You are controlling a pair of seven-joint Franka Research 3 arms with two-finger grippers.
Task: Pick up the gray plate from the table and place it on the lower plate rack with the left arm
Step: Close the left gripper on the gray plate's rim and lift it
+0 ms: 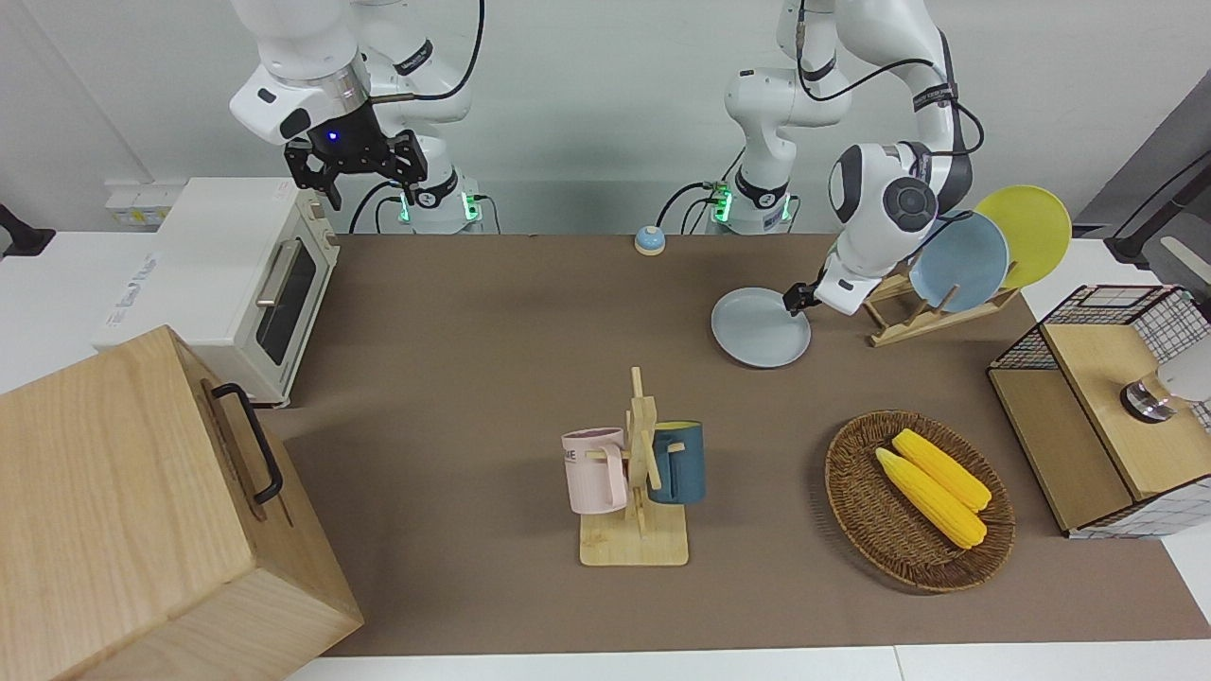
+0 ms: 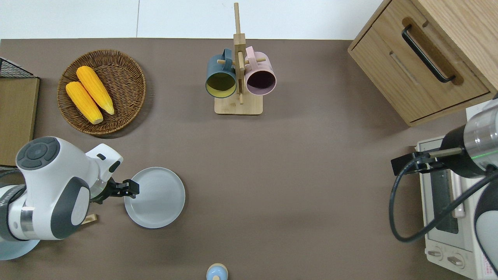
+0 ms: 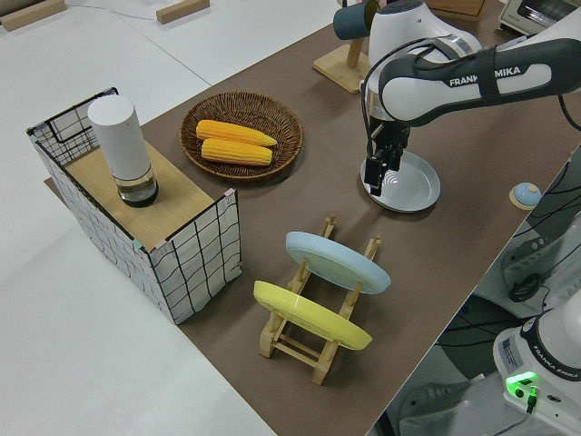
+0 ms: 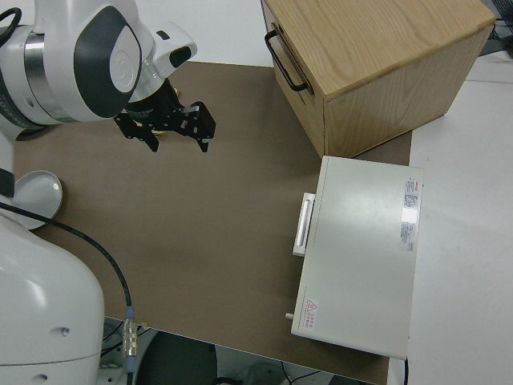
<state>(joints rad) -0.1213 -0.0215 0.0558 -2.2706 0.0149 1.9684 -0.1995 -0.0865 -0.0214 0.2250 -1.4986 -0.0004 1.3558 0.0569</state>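
**Left pincer at the rim of the gray plate**

The gray plate [image 2: 155, 197] lies flat on the brown worktop [image 2: 295, 163], toward the left arm's end, just beside the low end of the wooden plate rack [image 1: 908, 322]. The left pincer [image 2: 131, 189] is over the plate's edge on the side toward the rack; in the left side view it points down at the rim [image 3: 377, 177], very low. Whether its fingers are spread or closed on the rim cannot be told, and no lift of the plate shows (it sits level on the worktop in every view).

The rack stands near the left arm's end of the worktop and carries a blue plate [image 1: 960, 260] and a yellow plate [image 1: 1026, 232] on its higher slots, both leaning on edge. Its low slots show bare wood in the left side view [image 3: 349, 241].

Farther from the robots than the gray plate are a wicker basket [image 2: 128, 70] with two corn cobs [image 2: 89, 93] and a mug tree [image 2: 238, 77] with two cups.

The right arm is parked, its pincer [image 4: 175, 132] with fingers spread wide and holding nothing.
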